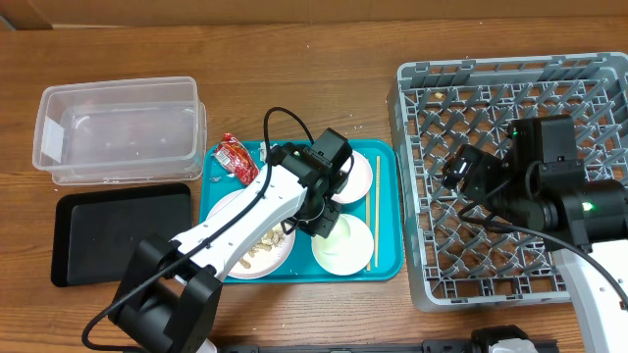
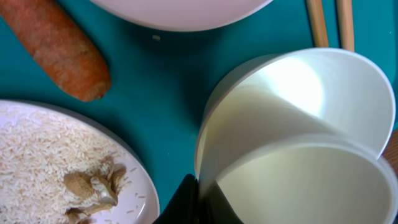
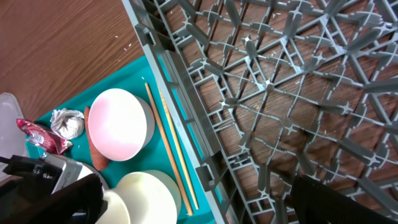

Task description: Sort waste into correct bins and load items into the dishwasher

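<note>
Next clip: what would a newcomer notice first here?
The left gripper, pinching the rim of a white bowl on the teal tray at centre. Beside it lie a carrot and a plate of rice scraps, while the right gripper hangs open over the grey dish rack on the right.

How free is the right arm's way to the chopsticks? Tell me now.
Probably yes. The right pincer hangs open above the rack, and the chopsticks lie uncovered on the tray beside it. The left pincer at the bowl may crowd it.

Bright, even light, soft shadows, mild sheen on the white bowl (image 2: 298,124), blurred near foreground in wrist views.
</note>
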`<action>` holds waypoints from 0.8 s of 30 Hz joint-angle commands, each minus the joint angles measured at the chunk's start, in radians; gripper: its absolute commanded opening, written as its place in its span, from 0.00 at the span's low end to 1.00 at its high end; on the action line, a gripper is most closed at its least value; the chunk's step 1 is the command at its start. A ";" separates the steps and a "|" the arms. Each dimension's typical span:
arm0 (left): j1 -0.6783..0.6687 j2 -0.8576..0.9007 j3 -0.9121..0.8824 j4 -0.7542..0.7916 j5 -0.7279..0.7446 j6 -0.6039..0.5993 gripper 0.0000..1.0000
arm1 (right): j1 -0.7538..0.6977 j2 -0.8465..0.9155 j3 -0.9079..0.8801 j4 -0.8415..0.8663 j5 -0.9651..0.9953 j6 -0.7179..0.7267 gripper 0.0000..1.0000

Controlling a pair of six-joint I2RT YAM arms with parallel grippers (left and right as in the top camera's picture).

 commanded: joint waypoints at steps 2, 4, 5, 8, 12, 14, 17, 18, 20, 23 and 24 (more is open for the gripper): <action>0.001 -0.006 0.031 -0.033 0.014 -0.006 0.04 | -0.002 0.001 0.018 0.002 0.013 -0.001 1.00; 0.004 -0.011 0.078 -0.072 0.017 -0.007 0.04 | -0.002 0.001 0.018 0.003 0.013 -0.001 1.00; 0.006 -0.017 0.118 -0.101 0.018 -0.007 0.04 | -0.002 0.001 0.018 0.003 0.013 -0.001 1.00; 0.014 -0.032 0.220 -0.164 0.026 -0.006 0.04 | -0.002 0.001 0.018 0.002 0.012 -0.001 1.00; 0.047 -0.065 0.357 -0.222 0.060 0.014 0.04 | -0.002 0.001 0.018 0.000 -0.013 -0.002 1.00; 0.081 -0.084 0.400 -0.227 0.106 0.027 0.04 | -0.002 0.000 0.018 0.005 -0.051 -0.014 1.00; 0.198 -0.096 0.430 -0.216 0.412 0.135 0.04 | -0.002 -0.003 0.018 0.041 -0.204 -0.121 1.00; 0.238 -0.095 0.430 -0.216 0.522 0.180 0.04 | -0.002 -0.004 0.018 0.058 -0.274 -0.171 0.98; 0.317 -0.090 0.424 -0.226 0.710 0.254 0.04 | -0.002 -0.008 0.018 0.090 -0.424 -0.266 0.95; 0.423 -0.088 0.409 -0.255 0.967 0.382 0.04 | -0.002 -0.011 0.018 0.133 -0.639 -0.401 0.91; 0.449 -0.087 0.404 -0.266 1.042 0.424 0.04 | -0.002 -0.011 0.018 0.142 -0.692 -0.441 0.91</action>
